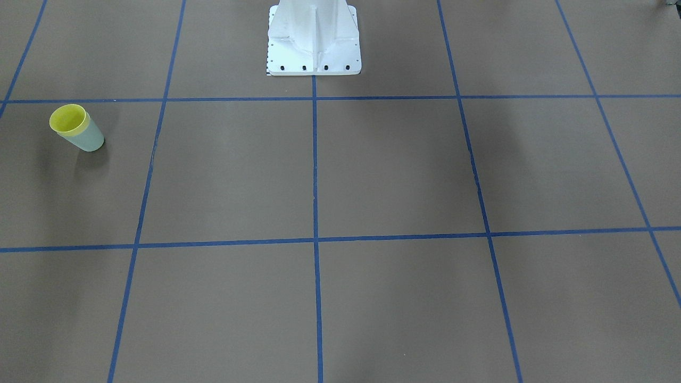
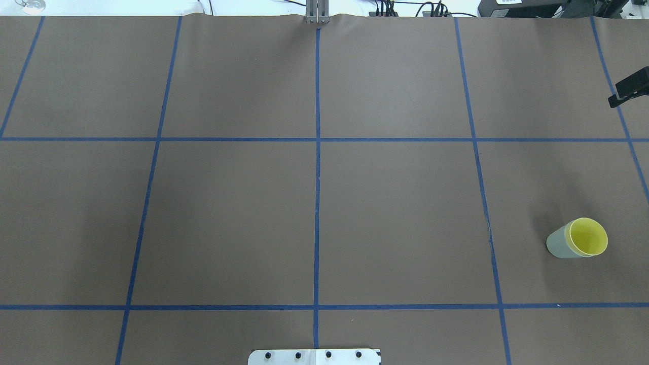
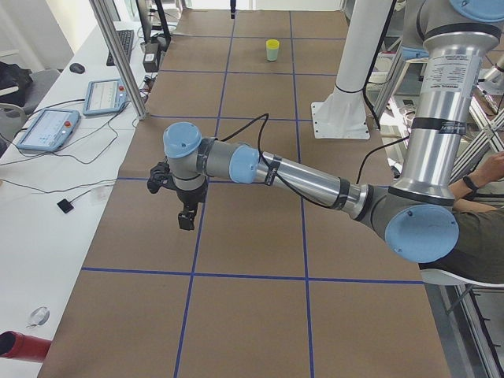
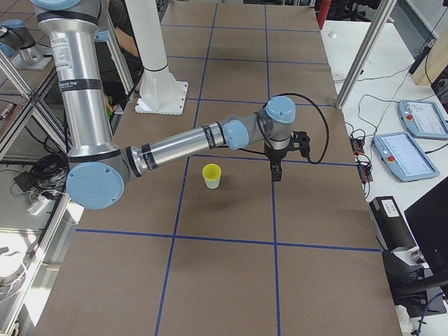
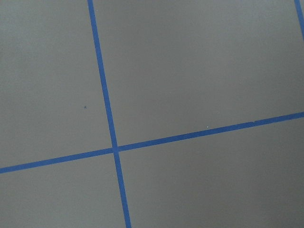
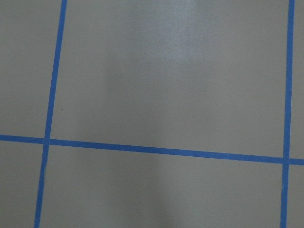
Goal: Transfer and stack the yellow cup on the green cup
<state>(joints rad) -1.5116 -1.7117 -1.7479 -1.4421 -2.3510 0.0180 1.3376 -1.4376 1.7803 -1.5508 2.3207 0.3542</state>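
Now, yellow cup: we see it nested inside the green cup, with only its bright rim and inside showing above the green wall.
Green cup: upright on the counter, close to the right edge and somewhat nearer the robot's edge than the far edge.
Stack: it stands alone, and nothing touches it.
Right pincer: it points down over the counter, near the stack on the side away from the robot and apart from it. We cannot tell whether its fingers are apart or together.
Left pincer: it hangs fingers down above the counter's left part, well apart from the cups. Again we cannot tell how its fingers stand.
Blue tape lines: they cross the brown counter in a grid.
Robot base: white, bolted at the middle of the robot's edge.
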